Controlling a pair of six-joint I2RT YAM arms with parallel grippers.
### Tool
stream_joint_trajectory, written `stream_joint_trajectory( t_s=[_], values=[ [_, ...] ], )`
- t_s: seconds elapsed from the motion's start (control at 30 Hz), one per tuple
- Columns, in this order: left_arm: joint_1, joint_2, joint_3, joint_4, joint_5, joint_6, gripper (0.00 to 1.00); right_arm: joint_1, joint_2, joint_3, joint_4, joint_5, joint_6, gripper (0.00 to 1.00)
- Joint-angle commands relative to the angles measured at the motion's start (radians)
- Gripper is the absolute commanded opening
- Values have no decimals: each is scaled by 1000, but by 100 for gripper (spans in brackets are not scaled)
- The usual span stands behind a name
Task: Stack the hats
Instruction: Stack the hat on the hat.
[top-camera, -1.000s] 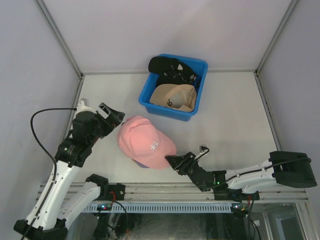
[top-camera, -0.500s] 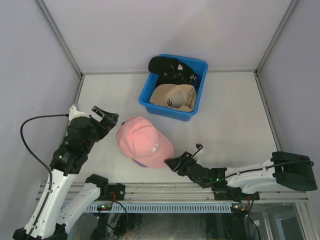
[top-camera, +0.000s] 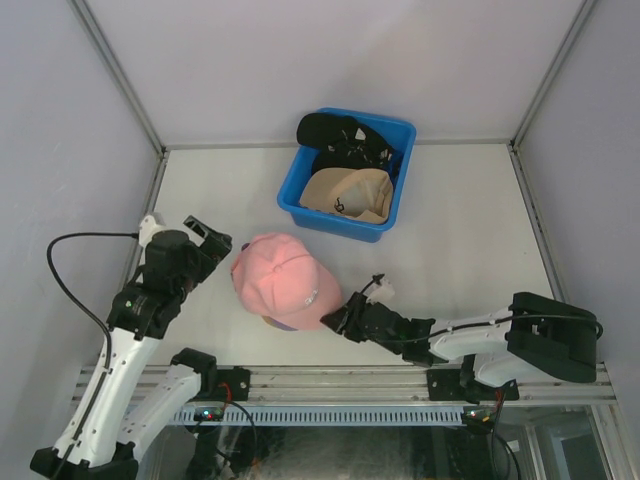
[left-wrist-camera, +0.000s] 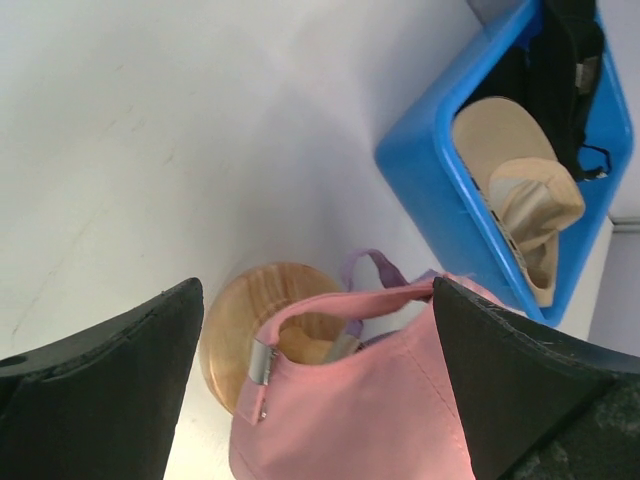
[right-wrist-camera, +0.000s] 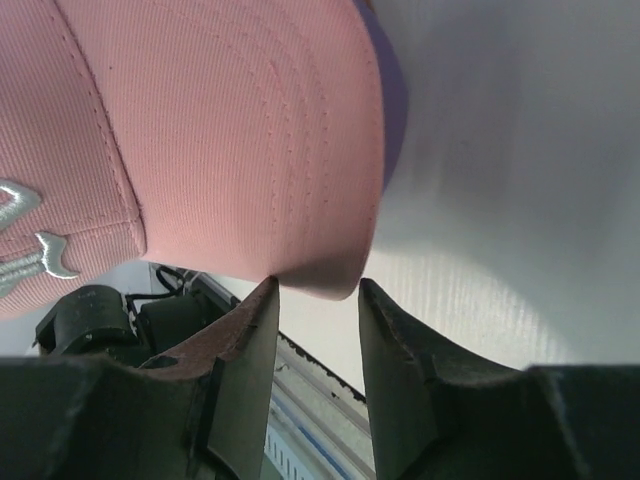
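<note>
since a second ago the pink hat (top-camera: 280, 290) has slid and turned a little toward my left side, my right gripper (top-camera: 335, 322) has pushed in toward its brim, and my left gripper (top-camera: 210, 236) has backed off toward the near-left while finishing its spread. inspection of the stack: the pink hat sits over the round wooden stand (left-wrist-camera: 250, 330), with the lavender hat (right-wrist-camera: 393, 110) beneath it, showing only as a strap at the back and a sliver past the brim. it looks slightly askew, the stand's near side uncovered at the rear opening. two hats stacked, by my count. outstanding: the tan hat (top-camera: 345, 195) and the black hat (top-camera: 330, 132) lie in the blue bin (top-camera: 335, 226), well apart from the stack at the far side of the table (top-camera: 470, 220); i can see no blue hat. my right fingers (right-wrist-camera: 250, 335) stand about half apart, the brim's corner at their mouth; i cannot tell whether they touch it, and they are not clamped on it. my left fingers (left-wrist-camera: 100, 390) are spread wide and hold nothing, hanging just beside the hat's back. i judge the task roughly half done, with the present step a straightening of the pink hat.
</note>
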Motion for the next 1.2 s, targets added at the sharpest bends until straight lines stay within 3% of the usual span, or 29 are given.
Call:
stream_joint_trajectory(
  t_s=[0.0, 0.2, 0.73, 0.93, 1.17],
  values=[
    [63, 8, -51, 7, 9, -15, 100, -35, 19, 45, 28, -102, -36, 37],
    [167, 2, -158, 78, 125, -51, 100, -141, 16, 50, 9, -169, -64, 37],
    [262, 34, -264, 184, 196, -140, 100, -403, 148, 205, -8, -384, -189, 36],
    [285, 26, -266, 204, 204, -142, 100, -418, 127, 218, -19, -427, -198, 36],
    [318, 29, -272, 210, 199, -155, 100, -401, -45, 216, -209, -357, -242, 36]
  ],
)
